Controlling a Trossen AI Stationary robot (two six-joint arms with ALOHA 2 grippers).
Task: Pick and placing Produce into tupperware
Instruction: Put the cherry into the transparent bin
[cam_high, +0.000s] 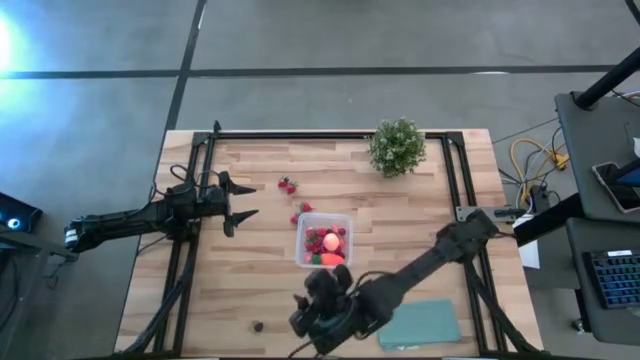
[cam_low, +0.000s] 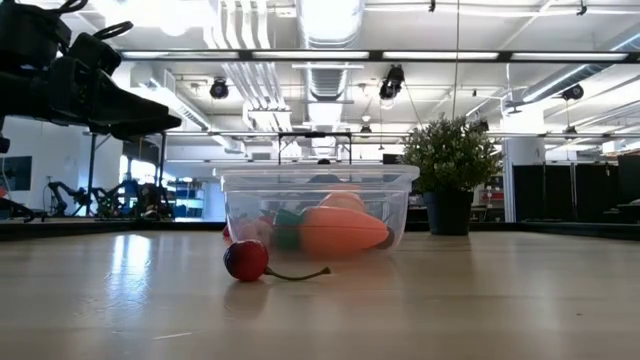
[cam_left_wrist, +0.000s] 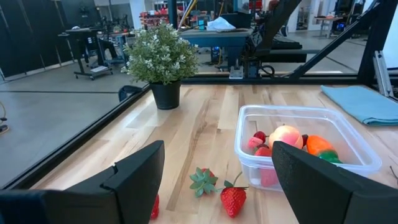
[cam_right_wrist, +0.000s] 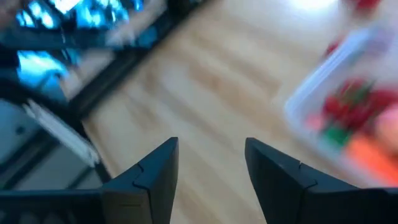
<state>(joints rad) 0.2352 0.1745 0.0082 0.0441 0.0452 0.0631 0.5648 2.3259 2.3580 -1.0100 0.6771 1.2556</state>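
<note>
The clear tupperware (cam_high: 323, 240) stands mid-table and holds a pink-orange peach (cam_left_wrist: 286, 135), an orange piece with a green end (cam_left_wrist: 320, 145) and red strawberries. Loose strawberries lie on the wood at its far-left side (cam_high: 287, 185) (cam_high: 303, 209); they also show in the left wrist view (cam_left_wrist: 233, 200). A dark red cherry (cam_low: 246, 260) with a stem lies near the front edge (cam_high: 258, 326). My left gripper (cam_high: 238, 206) is open and empty, left of the tupperware. My right gripper (cam_high: 312, 318) is open and empty, in front of the tupperware; it also shows in the right wrist view (cam_right_wrist: 211, 168).
A bushy potted plant (cam_high: 397, 147) stands at the far right of the table. A flat teal cloth (cam_high: 420, 325) lies at the front right, beside my right arm. Black rails (cam_high: 455, 180) run along the table's left, right and far sides.
</note>
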